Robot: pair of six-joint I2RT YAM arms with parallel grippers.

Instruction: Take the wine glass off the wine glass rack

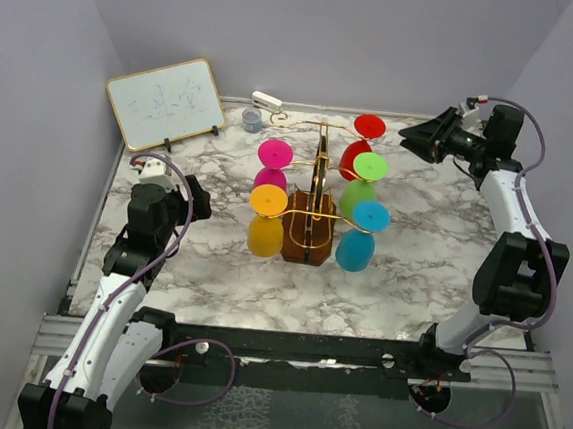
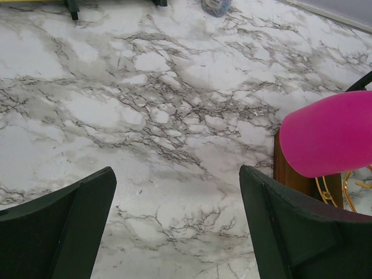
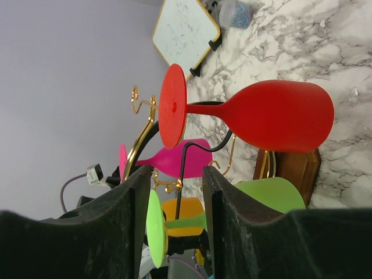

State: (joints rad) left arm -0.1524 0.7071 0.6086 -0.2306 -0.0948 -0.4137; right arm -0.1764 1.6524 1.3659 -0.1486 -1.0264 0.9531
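Our right jaws are partly open and hold nothing. They face the red glass (image 3: 273, 116), well apart from it. Our left jaws are wide open and empty, near the pink glass (image 2: 331, 133). Every glass hangs on the rack (image 1: 302, 242) in the middle of the worktop (image 1: 433, 262). So no glass is off yet; we must grab and lift one.

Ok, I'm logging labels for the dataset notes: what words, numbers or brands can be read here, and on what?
Whiteboard: faint blue marker scribbles, too small and blurred to read.
Wine glass rack: no text on it.
No other writing, brand or number shows in any view.
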